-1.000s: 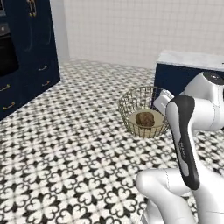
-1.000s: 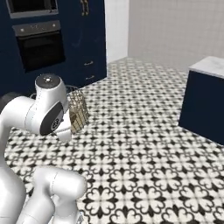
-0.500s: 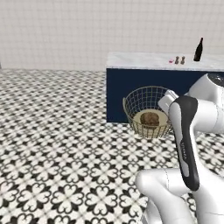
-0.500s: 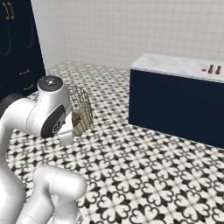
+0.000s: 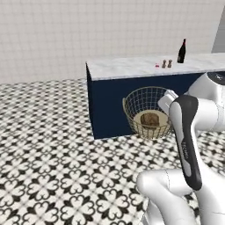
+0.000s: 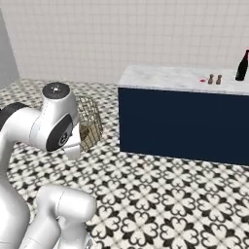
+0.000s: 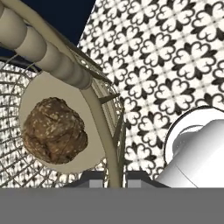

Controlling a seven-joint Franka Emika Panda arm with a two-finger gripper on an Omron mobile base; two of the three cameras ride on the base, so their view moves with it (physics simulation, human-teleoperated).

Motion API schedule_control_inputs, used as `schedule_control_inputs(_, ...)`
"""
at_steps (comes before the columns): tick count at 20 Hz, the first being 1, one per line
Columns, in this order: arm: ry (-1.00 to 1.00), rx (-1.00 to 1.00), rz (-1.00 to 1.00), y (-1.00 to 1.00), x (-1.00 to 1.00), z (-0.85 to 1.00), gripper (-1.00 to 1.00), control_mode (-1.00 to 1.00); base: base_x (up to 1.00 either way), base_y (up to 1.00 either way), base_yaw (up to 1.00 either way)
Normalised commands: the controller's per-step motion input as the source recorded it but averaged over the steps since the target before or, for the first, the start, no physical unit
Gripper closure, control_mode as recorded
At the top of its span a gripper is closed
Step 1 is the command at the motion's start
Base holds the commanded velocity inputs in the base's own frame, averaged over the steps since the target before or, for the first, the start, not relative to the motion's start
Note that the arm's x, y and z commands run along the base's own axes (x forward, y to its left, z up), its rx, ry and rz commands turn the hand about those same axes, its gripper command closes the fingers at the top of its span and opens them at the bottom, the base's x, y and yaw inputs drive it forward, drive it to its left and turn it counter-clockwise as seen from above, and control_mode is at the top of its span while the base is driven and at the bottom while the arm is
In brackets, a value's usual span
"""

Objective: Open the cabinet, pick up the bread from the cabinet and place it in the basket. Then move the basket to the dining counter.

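The tan-gold wire basket (image 5: 141,107) hangs above the tiled floor, held by its rim. My gripper (image 7: 114,178) is shut on that rim (image 7: 101,127), a dark fingertip on each side of the wire. The small brown lumpy bread (image 7: 54,130) lies on the basket's round base, also visible through the mesh (image 5: 150,119). From the right base view the basket (image 6: 91,120) shows just behind my arm. The dining counter (image 5: 132,67), a marble top over a plain navy front, stands right behind the basket (image 6: 165,78). The cabinet is out of view.
A dark bottle (image 5: 181,51) and two small shakers (image 5: 166,64) stand on the counter's far right part; the bottle (image 6: 241,64) and shakers (image 6: 214,79) also show from the right. Black-and-white patterned floor (image 5: 48,154) spreads around, with a white tiled wall behind.
The whole picture has swung with the base: the navy cabinets and oven left the views, and the dining counter now faces me closer. The basket with the bread stays in my grip.
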Motion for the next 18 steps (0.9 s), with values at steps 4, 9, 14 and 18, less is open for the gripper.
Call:
schedule_control_inputs(4,0.0,0.0,0.0,0.0,0.0,0.0,1.0,1.0,1.0,0.23,-0.25)
schedule_control_inputs(9,0.0,0.0,0.0,0.0,0.0,0.0,1.0,1.0,1.0,-0.28,0.13)
schedule_control_inputs(14,0.0,0.0,0.0,0.0,0.0,0.0,1.0,1.0,1.0,-0.61,0.29)
schedule_control_inputs(18,0.0,0.0,0.0,0.0,0.0,0.0,1.0,1.0,0.98,-0.4,0.23)
